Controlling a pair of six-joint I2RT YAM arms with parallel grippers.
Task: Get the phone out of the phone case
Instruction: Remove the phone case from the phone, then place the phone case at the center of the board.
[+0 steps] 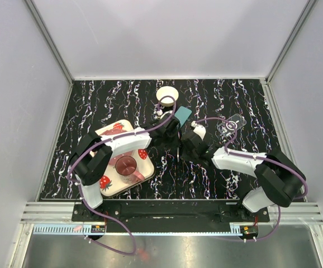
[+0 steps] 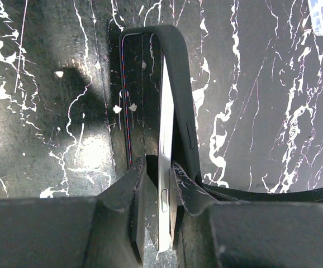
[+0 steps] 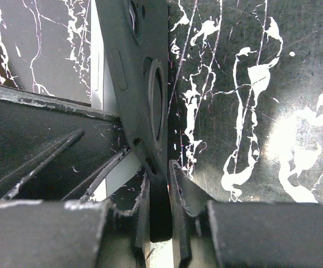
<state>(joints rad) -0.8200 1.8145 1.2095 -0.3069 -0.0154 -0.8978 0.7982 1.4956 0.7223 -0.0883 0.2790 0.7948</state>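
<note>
Phone (image 2: 162,139) edge clamped in L gripper (image 2: 158,174) jaws; R gripper (image 3: 158,177) jaws pinch case (image 3: 142,72) rim, both over table (image 2: 262,111).

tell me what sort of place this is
Probably a robot lab test cell: plain white walls enclose a black white-veined tabletop, with two white-and-black robot arms mounted by an aluminium rail at its near edge.

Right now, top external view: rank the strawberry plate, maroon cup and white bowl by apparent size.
1. strawberry plate, clearly largest.
2. maroon cup and white bowl: they look about alike, so not ranked.
</note>
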